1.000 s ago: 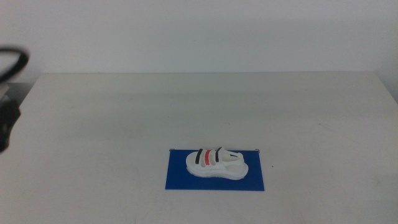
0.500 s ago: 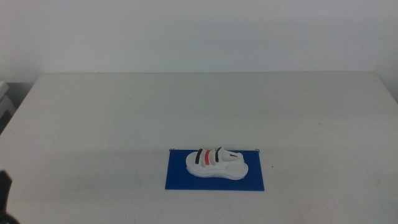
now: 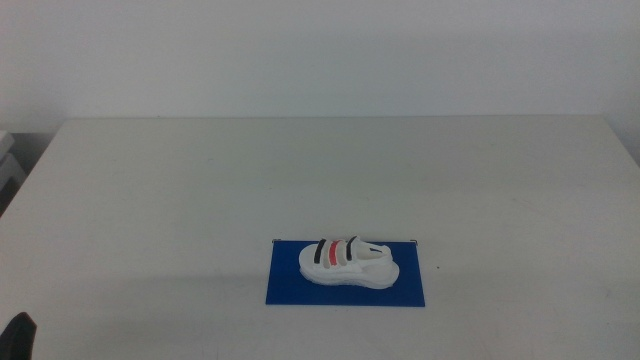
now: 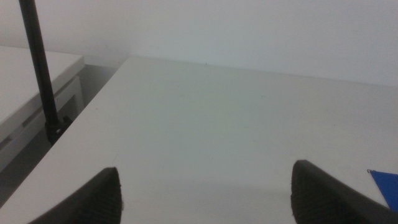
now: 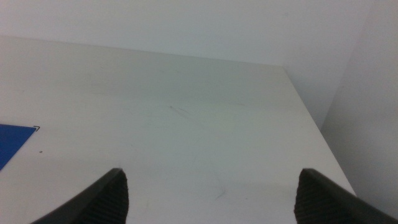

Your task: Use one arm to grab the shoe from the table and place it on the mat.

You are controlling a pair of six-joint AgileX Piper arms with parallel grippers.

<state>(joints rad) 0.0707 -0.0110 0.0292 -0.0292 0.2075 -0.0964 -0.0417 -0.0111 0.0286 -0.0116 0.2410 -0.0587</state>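
The white shoe (image 3: 348,262) with black and red straps lies on its sole on the dark blue mat (image 3: 288,285), near the front middle of the white table (image 3: 200,180). No gripper touches it. A dark piece of the left arm (image 3: 20,334) shows at the bottom left corner of the middle view. My left gripper (image 4: 208,190) is open over bare table near the table's left side, and a corner of the mat (image 4: 385,182) shows in its view. My right gripper (image 5: 211,193) is open over bare table too, with a mat corner (image 5: 12,143) in view.
A black pole (image 4: 40,68) and a lower white surface (image 4: 28,81) stand beyond the table's left edge. The table's right edge (image 5: 311,118) runs close to the right gripper, with a pale wall beyond it.
The left arm has drawn back from the left edge of the middle view down to the bottom left corner. The shoe and mat have not moved.
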